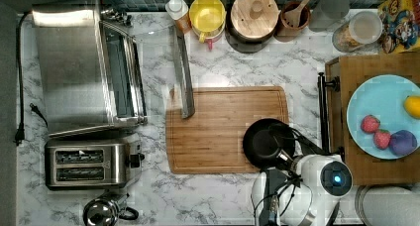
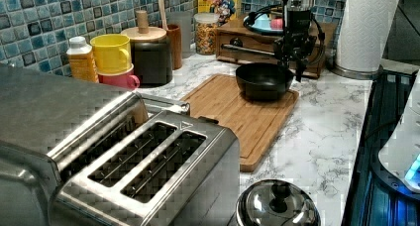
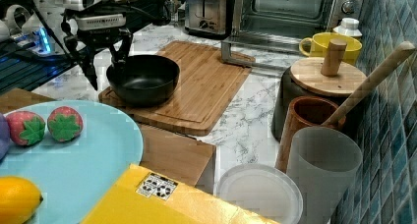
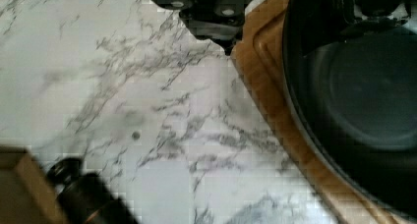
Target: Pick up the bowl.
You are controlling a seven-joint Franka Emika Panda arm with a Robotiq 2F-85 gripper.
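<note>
The bowl [image 3: 143, 79] is seen resting on the corner of the wooden cutting board [image 3: 196, 81] nearest the arm, on the marble bench [image 2: 327, 122]. The gripper [image 3: 104, 57] is placed at the bowl's rim with its fingers [image 3: 121, 51] spread: in the right view one finger hangs just over the rim, toward the inside, and the other outside the wall, so the rim is straddled but not yet pinched. The step in hand is judged to be the final approach before the grasp. For the next move, a slight descent is called for, then the fingers closed firmly on the glossy wall, and a level lift.
</note>
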